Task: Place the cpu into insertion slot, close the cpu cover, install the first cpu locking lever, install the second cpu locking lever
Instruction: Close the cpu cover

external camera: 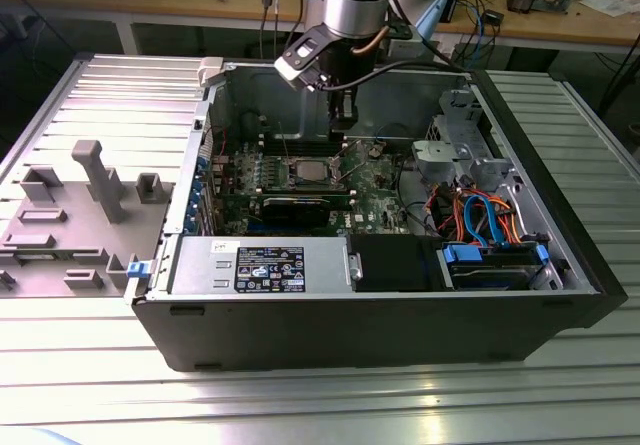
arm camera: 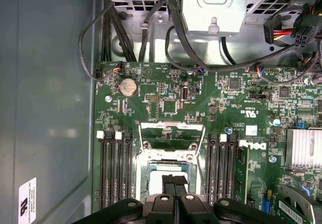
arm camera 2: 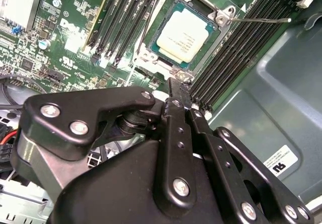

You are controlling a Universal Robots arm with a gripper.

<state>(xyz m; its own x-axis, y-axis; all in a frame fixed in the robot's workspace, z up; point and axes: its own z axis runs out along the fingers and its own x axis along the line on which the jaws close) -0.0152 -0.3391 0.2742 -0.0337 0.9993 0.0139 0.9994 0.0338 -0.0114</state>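
While the open computer case (external camera: 400, 300) is lying on its side on the ribbed table (external camera: 300, 405), the arm is reaching down into it over the green motherboard (arm camera: 166, 103). The gripper (arm camera 2: 172, 82) is hanging with its fingers pressed together, gripping nothing. Its tip is just beside a corner of the insertion slot (arm camera 2: 145, 57). The cpu cover (arm camera 2: 160, 25) seems to be standing open beside the cpu (arm camera 2: 183, 32), which is sitting in the slot. One thin locking lever (arm camera 2: 261, 20) is sticking out free over the memory slots (arm camera 2: 236, 48). Judging by the open cover, closing it is the step in hand. The closed tip should be bearing on the cover itself, guiding it over and down, while keeping off the chip's top.
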